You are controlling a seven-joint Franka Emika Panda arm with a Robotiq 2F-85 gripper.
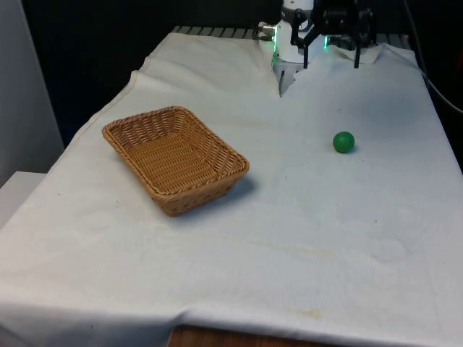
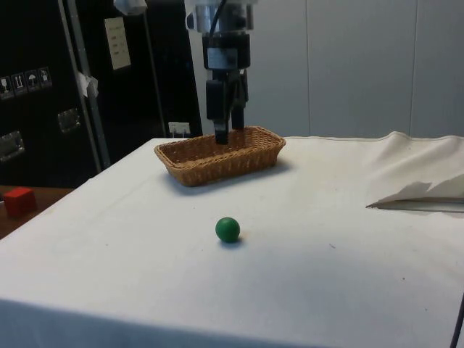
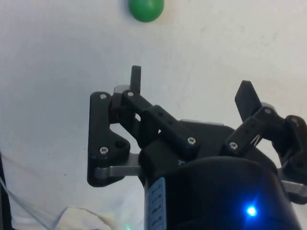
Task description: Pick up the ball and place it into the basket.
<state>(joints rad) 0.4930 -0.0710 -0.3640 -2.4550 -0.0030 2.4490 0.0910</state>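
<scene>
A small green ball [image 1: 343, 142] lies on the white cloth toward the front view's right, also seen as the ball [image 2: 228, 229] and the ball [image 3: 146, 9]. The brown wicker basket [image 1: 217, 144] sits empty at the front view's left, well apart from the ball; the basket [image 2: 254, 148] shows again in the side view. My gripper [image 1: 331, 63] hangs open above the table, beyond the ball toward the far end, with nothing between its fingers. In the side view the gripper [image 2: 228, 132] overlaps the basket. In the wrist view the gripper [image 3: 192, 86] has its fingers spread wide, the ball ahead of them.
The cloth bunches into raised folds [image 1: 289, 76] near the far end, seen as folds [image 2: 420, 192] in the side view. A red cube [image 2: 18, 199] rests on a lower wooden surface beside the table. Bare cloth lies between ball and basket.
</scene>
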